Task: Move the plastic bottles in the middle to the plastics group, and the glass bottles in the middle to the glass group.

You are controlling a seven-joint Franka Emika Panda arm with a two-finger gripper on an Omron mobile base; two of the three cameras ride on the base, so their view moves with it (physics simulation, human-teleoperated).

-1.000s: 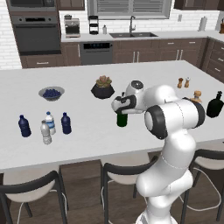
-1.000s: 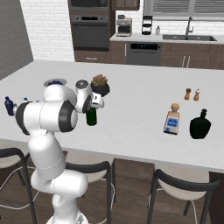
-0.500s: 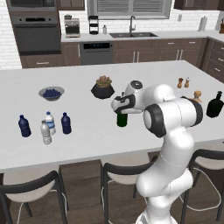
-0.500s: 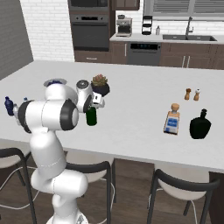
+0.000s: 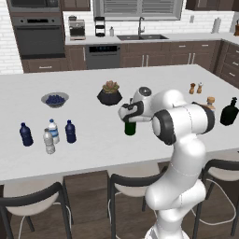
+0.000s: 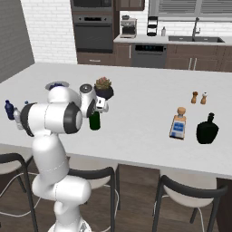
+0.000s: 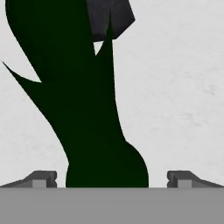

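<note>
The tall dark green glass bottle (image 5: 130, 128) (image 6: 94, 121) stands upright near the middle of the white island. My gripper (image 5: 129, 112) (image 6: 97, 107) is at its neck. In the hand view the dark green bottle (image 7: 100, 131) rises between the two fingertips (image 7: 43, 178), with a gap on each side, so the gripper (image 7: 111, 179) is open and holds nothing. At the left of the island, small plastic bottles stand together: a dark blue one (image 5: 26, 134), a clear one with a blue label (image 5: 54, 131), a greyish clear one (image 5: 48, 141) and another dark blue one (image 5: 70, 131).
At the right end stand a squarish clear bottle with a tan stopper (image 6: 178, 124) and a squat black bottle (image 6: 207, 130) (image 5: 229, 112). Two small shakers (image 6: 199, 97) sit behind them. A potted plant (image 5: 110, 93) and a bowl of blueberries (image 5: 55, 99) are behind the green bottle. Stools line the near edge.
</note>
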